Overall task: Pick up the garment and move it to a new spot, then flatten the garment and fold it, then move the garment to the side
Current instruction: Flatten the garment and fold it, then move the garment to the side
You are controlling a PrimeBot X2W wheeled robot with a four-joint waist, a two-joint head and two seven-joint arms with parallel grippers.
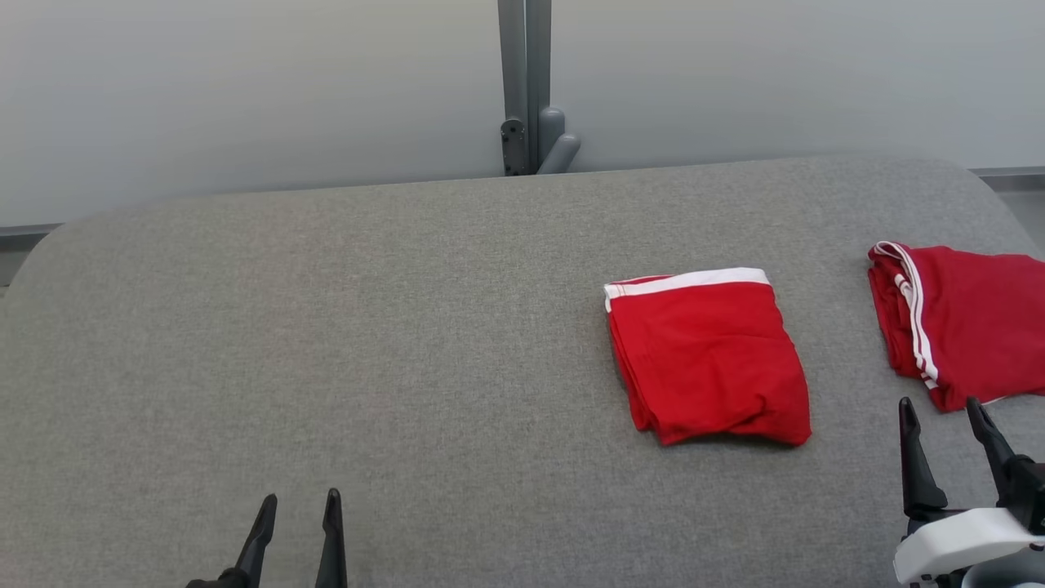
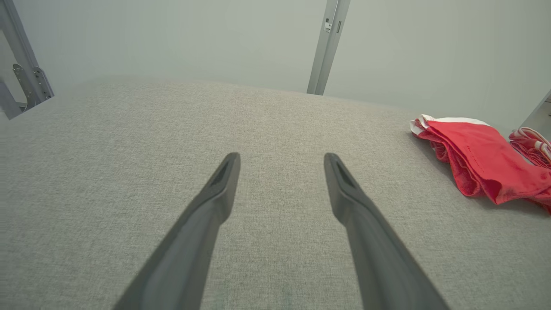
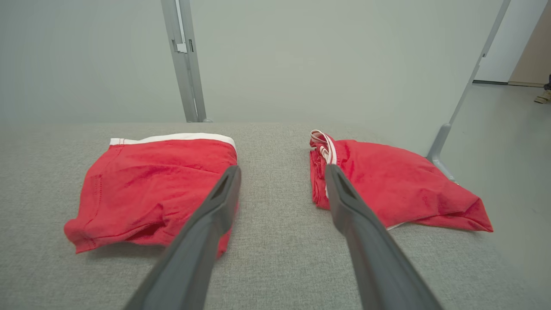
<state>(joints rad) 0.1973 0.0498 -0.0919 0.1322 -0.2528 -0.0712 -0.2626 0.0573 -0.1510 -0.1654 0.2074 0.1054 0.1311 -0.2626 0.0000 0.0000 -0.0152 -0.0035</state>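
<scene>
Nearest the lens in the head view, the left gripper (image 1: 300,495) rises at about 7 o'clock and the right gripper (image 1: 939,402) at about 4 o'clock. Both have their two dark fingers spread apart with nothing between them, which the left wrist view (image 2: 282,156) and the right wrist view (image 3: 282,168) bear out. Beneath them the grey fabric-covered table (image 1: 326,327) takes up most of the picture, its woven top flat, its far corners rounded. Behind it, a plain pale wall (image 1: 245,82) runs across the top, and a grey metal post (image 1: 525,82) stands against it at 12 o'clock, with a bracket at its foot just beyond the table's far edge. To the table's right, the right wrist view shows pale floor (image 3: 508,150) and a slanted grey strut (image 3: 467,86). The folded red garment (image 1: 706,359) lies flat on the table at about 3 o'clock from the centre, its white waistband along the far edge. The second red garment (image 1: 971,318), folded with white stripes down its left side, lies at 3 o'clock by the table's right edge, apart from the first. The right gripper's fingertips sit just beside its near corner.
</scene>
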